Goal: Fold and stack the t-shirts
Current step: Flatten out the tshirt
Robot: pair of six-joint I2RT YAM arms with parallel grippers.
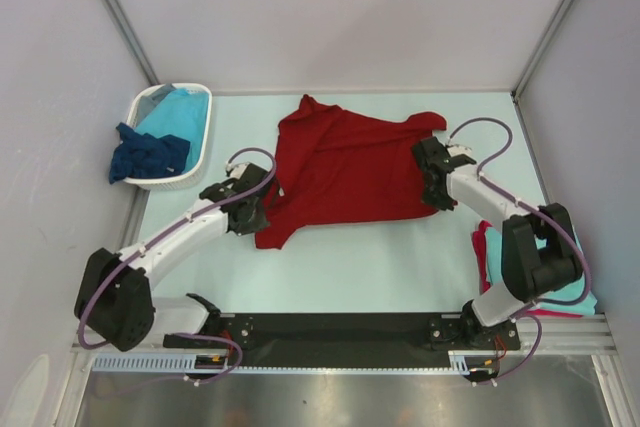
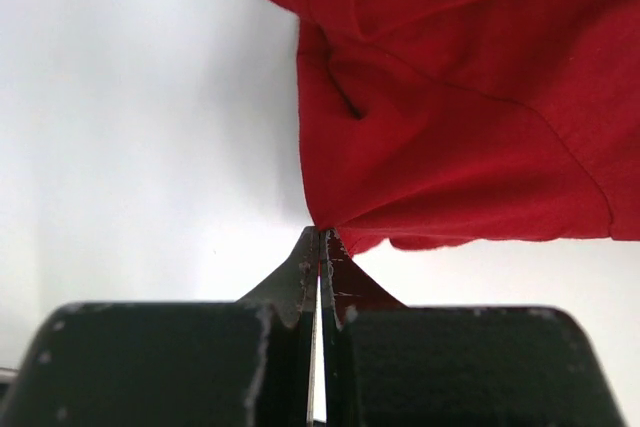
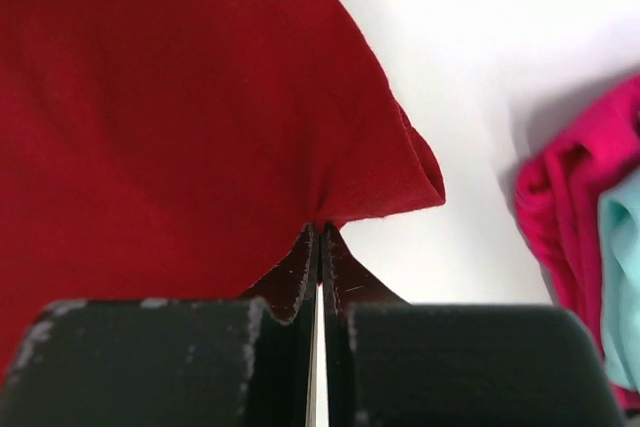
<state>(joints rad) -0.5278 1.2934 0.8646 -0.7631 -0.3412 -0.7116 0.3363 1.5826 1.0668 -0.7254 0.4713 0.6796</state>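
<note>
Cloth edges of the dark red t-shirt (image 1: 345, 172), spread on the counter (image 1: 400, 267), sit pinched in the closed left end effector (image 2: 320, 237) and closed right end effector (image 3: 318, 232). The right arm (image 1: 525, 252) partly hides the folded red-and-turquoise stack (image 1: 585, 297) beside it.

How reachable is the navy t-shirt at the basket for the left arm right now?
Probably not yet. The left end effector is shut on the dark red t-shirt and would have to let go first. Otherwise nothing seems to block the way to the navy t-shirt draped over the white basket.
</note>
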